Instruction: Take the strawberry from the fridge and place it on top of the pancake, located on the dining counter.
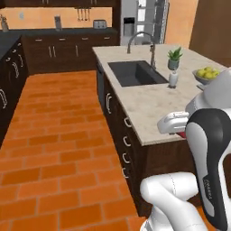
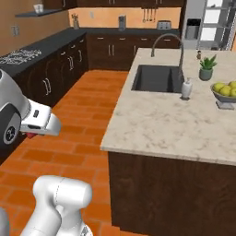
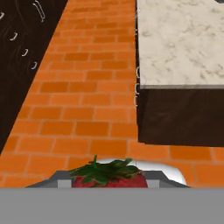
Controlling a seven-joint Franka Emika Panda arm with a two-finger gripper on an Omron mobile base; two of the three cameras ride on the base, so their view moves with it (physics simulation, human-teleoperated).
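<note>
Hand view: red, green-leafed strawberry [image 3: 109,178] between the fingers.

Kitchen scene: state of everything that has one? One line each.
gripper: shut on the strawberry
strawberry: held between the fingers, leafy top showing
fridge: door open, shelves showing
dining counter: no strawberry set down on it yet
sink: empty, no water running from the faucet
bowl: holds yellow-green fruit, upright on the counter
potted plant: upright by the sink
</note>
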